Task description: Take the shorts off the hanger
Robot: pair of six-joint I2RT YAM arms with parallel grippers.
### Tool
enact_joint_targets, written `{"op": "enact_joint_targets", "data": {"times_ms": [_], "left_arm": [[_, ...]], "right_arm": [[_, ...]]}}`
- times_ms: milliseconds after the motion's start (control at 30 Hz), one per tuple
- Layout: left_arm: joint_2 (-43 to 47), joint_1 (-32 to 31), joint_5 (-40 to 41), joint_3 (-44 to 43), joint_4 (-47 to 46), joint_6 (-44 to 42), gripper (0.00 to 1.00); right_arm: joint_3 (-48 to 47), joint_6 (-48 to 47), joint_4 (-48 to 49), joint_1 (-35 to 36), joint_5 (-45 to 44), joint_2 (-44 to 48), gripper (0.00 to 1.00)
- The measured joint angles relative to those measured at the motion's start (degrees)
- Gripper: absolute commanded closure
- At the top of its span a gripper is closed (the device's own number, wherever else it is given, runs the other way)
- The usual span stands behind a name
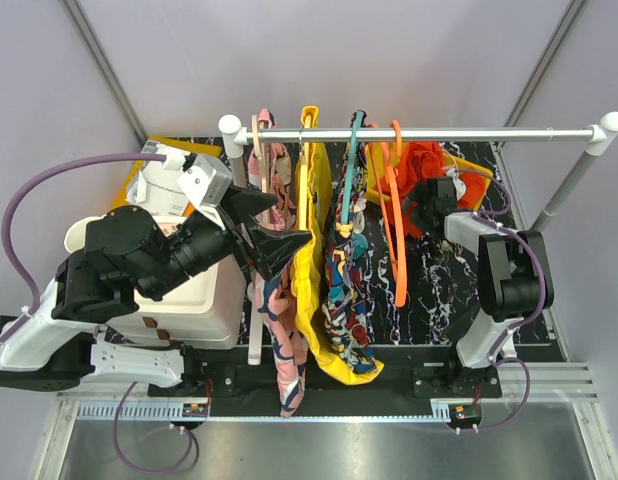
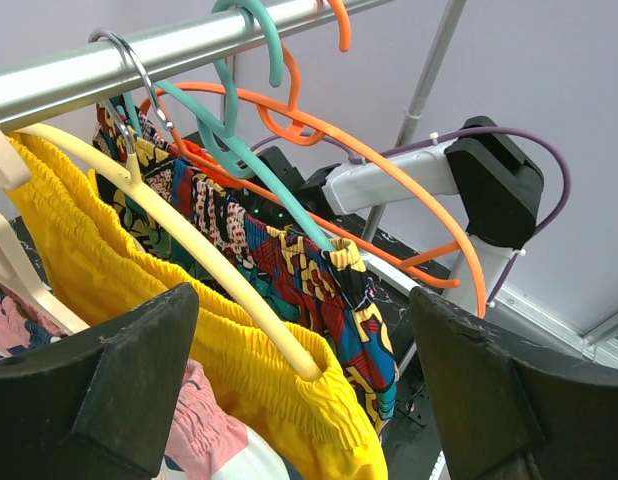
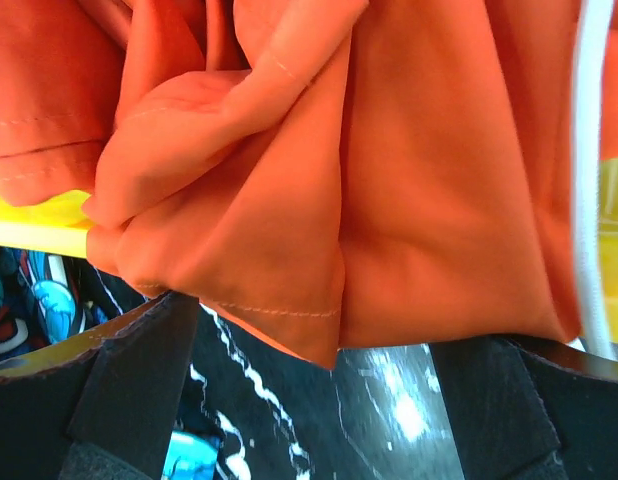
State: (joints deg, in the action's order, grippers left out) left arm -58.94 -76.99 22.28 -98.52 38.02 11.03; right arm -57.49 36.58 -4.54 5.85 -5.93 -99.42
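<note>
While the left gripper (image 1: pixel 294 220) hangs over on the left side with its fingers spread wide and nothing between them, it's pointed at the clothes on the rail (image 1: pixel 489 132), just right of a white bin (image 1: pixel 194 295). Going right from there you've got a pink patterned garment (image 1: pixel 287 350) on a wooden hanger (image 1: pixel 256 150), then the yellow garment (image 1: pixel 311 290), then a multicoloured one (image 1: pixel 344 290) on the teal hanger (image 1: pixel 351 160). Next is the orange hanger (image 1: pixel 397 250), hooked on the rail, and in the left wrist view the parts of it that show look bare. The shorts (image 1: pixel 424 160) are bunched up to the right of the hanger, down on the yellow bin, far below the rail. The right gripper (image 3: pixel 314 350) is right up against them, also spread open. In its wrist view the orange-red fabric fills everything ahead of the fingers (image 3: pixel 109 400), its lower hem dipping to the gap between them, and the pale drawstring (image 3: pixel 587 200) runs down the right edge.
</note>
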Motion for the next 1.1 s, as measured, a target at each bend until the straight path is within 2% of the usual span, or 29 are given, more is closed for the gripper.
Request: {"op": "enact_joint_targets", "data": {"times_ms": [267,300,367,400,600,833,967,1100], "left_arm": [[0.11,0.0,0.02,0.02,0.02,0.0,0.09],[0.09,0.0,0.02,0.02,0.0,0.0,0.09],[0.07,0.0,0.0,0.02,0.0,0.0,0.09],[0.02,0.0,0.02,0.02,0.02,0.0,0.09],[-0.09,0.0,0.0,0.02,0.02,0.02,0.09],[-0.07,0.0,0.02,0.04,0.02,0.31,0.09],[-0.07,0.0,0.02,0.04,0.02,0.63,0.09],[-0.07,0.0,0.02,0.04,0.02,0.85,0.09]], "right_arm": [[3.32,0.17,8.76,0.15,1.11,-0.48,0.37],[3.93,0.22,9.77,0.15,1.27,-0.33,0.48],[5.07,0.26,11.3,0.15,2.08,0.2,0.6],[5.57,0.28,12.11,0.15,2.4,0.52,0.72],[5.38,0.92,13.33,0.15,4.98,2.73,0.99],[-3.1,1.33,9.88,0.15,6.32,3.34,1.0],[-13.07,-0.39,6.56,-0.02,4.09,1.97,1.0],[-24.46,-2.78,5.2,-0.13,1.66,-4.13,1.0]]}}
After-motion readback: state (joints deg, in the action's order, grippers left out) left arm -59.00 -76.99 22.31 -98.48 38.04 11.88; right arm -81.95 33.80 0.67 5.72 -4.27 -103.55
